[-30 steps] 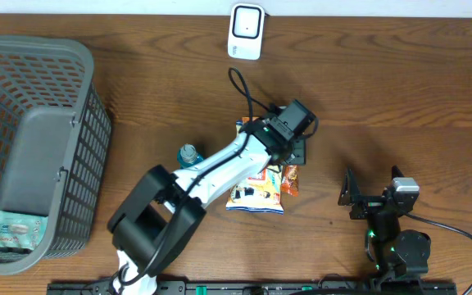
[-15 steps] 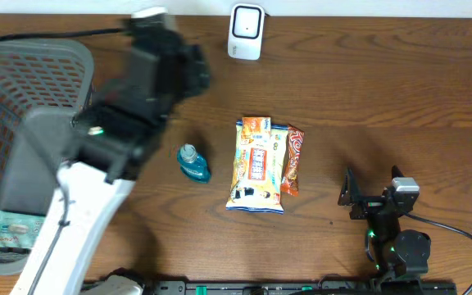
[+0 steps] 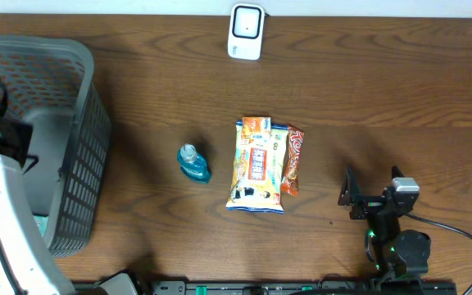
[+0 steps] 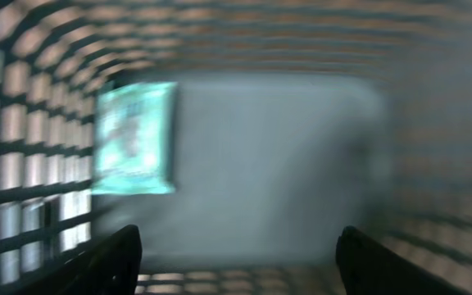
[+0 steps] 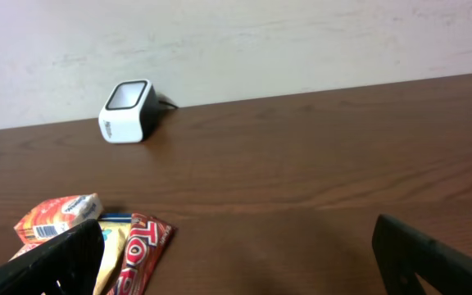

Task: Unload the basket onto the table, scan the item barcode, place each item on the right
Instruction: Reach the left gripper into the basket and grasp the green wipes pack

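Teal packet (image 4: 133, 138) lies flat in basket (image 3: 88, 147), near mesh wall; we judge it the next item to scan. View blurred, so we cannot find barcode. Left hand (image 4: 236, 270) hangs above it, released, nothing between fingers. Scanner (image 3: 246, 31) well apart, at far tabletop (image 3: 383, 98) edge. Right hand (image 5: 236, 262) released, idle.

Risks we see:
- fingers catch mesh on descent
- flat packet slips from pinch
- barcode faces away from scanner

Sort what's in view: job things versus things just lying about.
Job, likely: scanner, basket, teal packet inside it, open left gripper over it.
Lying about for now: snack pack, orange wrapper beside it, teal bottle, perhaps awaiting scanning.
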